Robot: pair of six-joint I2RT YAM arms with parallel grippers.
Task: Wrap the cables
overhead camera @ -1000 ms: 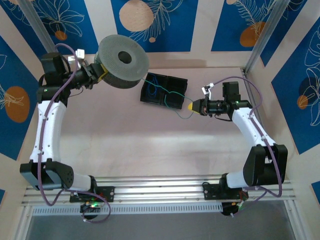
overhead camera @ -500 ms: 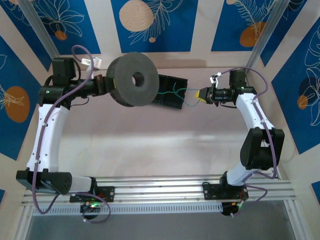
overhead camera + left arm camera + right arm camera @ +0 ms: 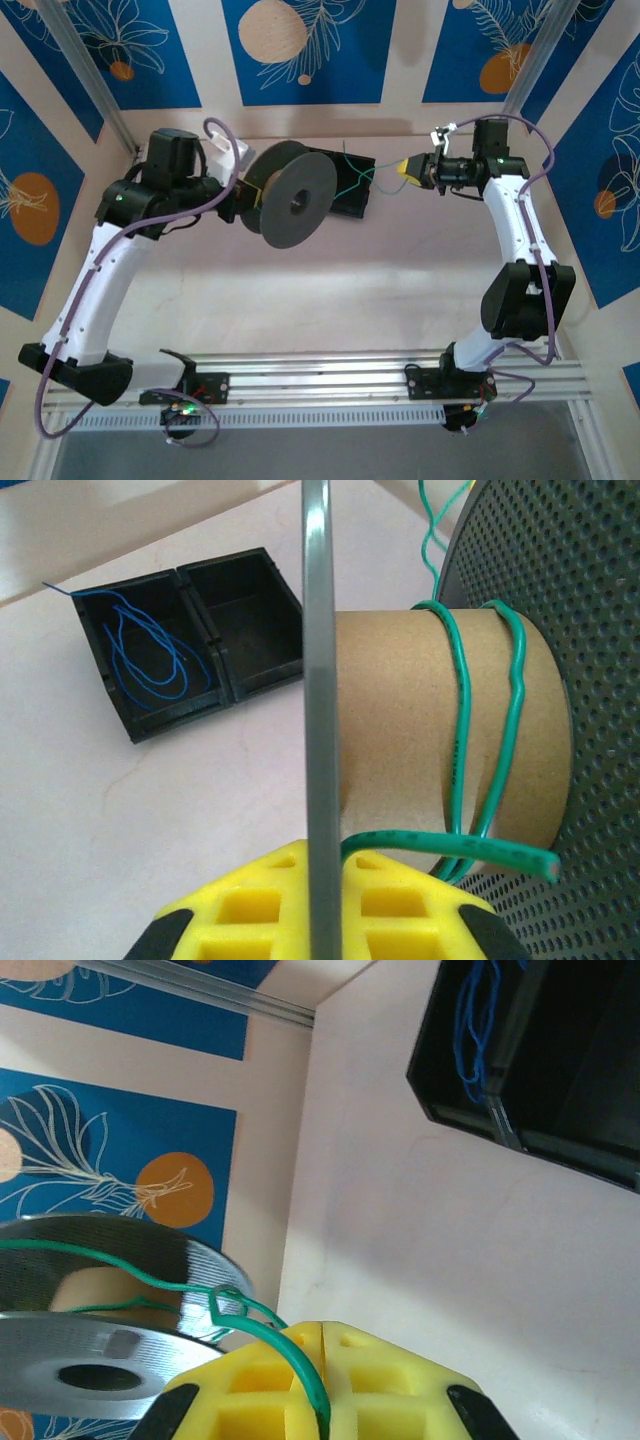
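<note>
A grey spool [image 3: 290,195] with a cardboard core [image 3: 400,730] is held off the table by its near flange [image 3: 318,660], on which my left gripper [image 3: 322,852] is shut. The green cable [image 3: 462,710] makes two turns round the core, and its cut end [image 3: 545,862] sticks out near the yellow fingers. From the spool the green cable [image 3: 356,180] runs right to my right gripper [image 3: 408,168], which is shut on it [image 3: 305,1365]. A blue cable [image 3: 150,655] lies coiled in the black tray [image 3: 250,630].
The two-compartment tray [image 3: 350,190] sits at the back of the table, partly behind the spool. Patterned blue walls and a metal post [image 3: 530,60] close in the back and sides. In the right wrist view the spool [image 3: 100,1340] hangs at the left and the tray [image 3: 560,1090] at the upper right.
The left arm swung the spool right and turned it, in front of the tray. The right gripper moved farther back with the green cable in it.
</note>
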